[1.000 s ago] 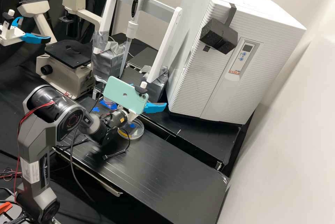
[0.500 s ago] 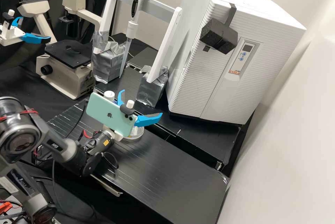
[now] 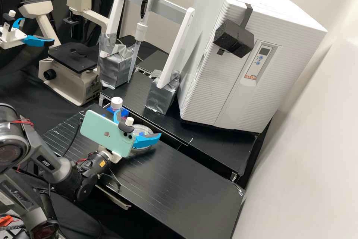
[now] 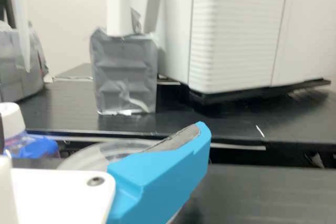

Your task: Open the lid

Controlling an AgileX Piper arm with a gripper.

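Pulling back from over the far edge of the front bench top (image 3: pixel 179 179) toward its near edge over the last second, the gripper (image 3: pixel 138 123) has come nearer the arm's base, its jaws spread with nothing pinched between them. The withdrawal has brought the bottle's white cap (image 3: pixel 116 102) into clear sight near the far left corner, seated on the bottle. The clear round dish (image 3: pixel 145 128) lies by the far edge, partly behind one blue finger (image 4: pixel 163 182); whether a lid is on it, I cannot tell. For the task, this probably means the arm is clearing room to line up again, or leaving after work on the dish; either way, it has no lid in its grip.
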